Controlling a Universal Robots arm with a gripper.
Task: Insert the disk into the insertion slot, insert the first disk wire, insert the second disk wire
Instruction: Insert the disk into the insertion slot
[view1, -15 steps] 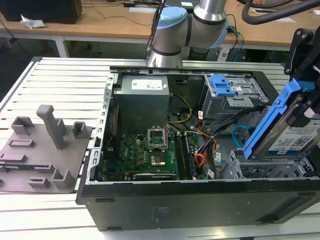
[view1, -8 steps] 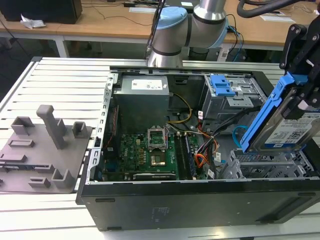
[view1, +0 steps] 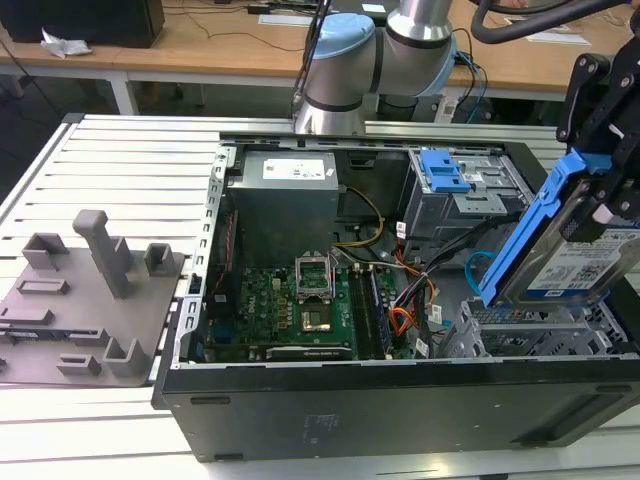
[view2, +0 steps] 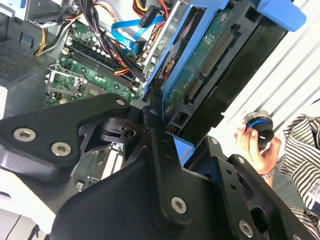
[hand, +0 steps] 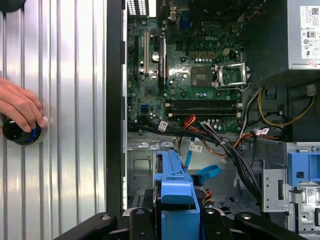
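Note:
My gripper (view1: 598, 195) is shut on the disk (view1: 578, 262), a silver-grey drive with a white label in a bright blue carrier. It hangs tilted, its lower edge just above the insertion slot (view1: 530, 335), a perforated grey cage at the case's front corner on the exterior view's right. The second wrist view shows the disk's green underside (view2: 202, 70) between the black fingers (view2: 155, 135). In the first wrist view the blue carrier (hand: 174, 187) stands over the slot's metal wall (hand: 141, 165). The light-blue second disk wire (view1: 474, 268) (hand: 206, 174) loops loose beside the slot. An orange, red and black wire bundle (hand: 195, 124) lies close by.
The open case holds a motherboard (view1: 300, 300), a power supply (view1: 285, 195) and a taller cage with a blue latch (view1: 445, 175). A grey fixture plate (view1: 90, 300) lies at the exterior view's left. A person's hand (hand: 20, 107) holds a dark knob (hand: 19, 134) on the slatted table.

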